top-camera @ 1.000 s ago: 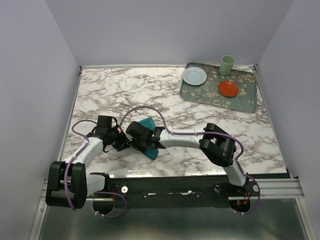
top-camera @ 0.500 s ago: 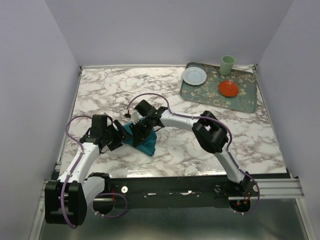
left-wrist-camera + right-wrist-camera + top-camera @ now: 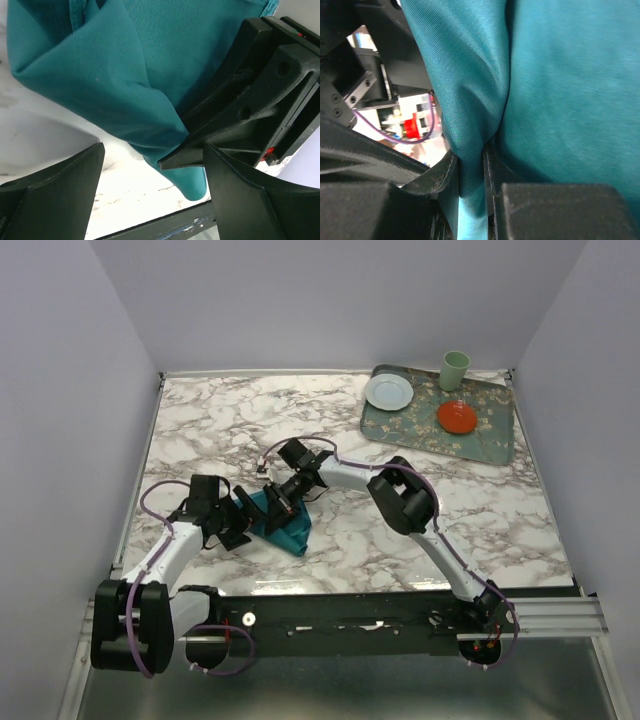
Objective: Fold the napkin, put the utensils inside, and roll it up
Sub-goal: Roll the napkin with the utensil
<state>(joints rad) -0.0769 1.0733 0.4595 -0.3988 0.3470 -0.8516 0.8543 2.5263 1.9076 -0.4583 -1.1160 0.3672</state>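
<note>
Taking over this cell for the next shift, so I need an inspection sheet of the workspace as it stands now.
Surface: marble-patterned table, no spills seen.
Job's things: teal napkin bunched between the two arms near the front left; utensils not seen in any view.
Clutter: patterned tray at the far right, carrying a white plate, a red dish and a green cup.
Grippers: left tool open beside the napkin, not clamping it; right tool shut on a fold of the napkin.
Cables: purple cables loop along both arms; no snag visible.
Surroundings: plain pale walls on three sides, metal rail at the near edge.
</note>
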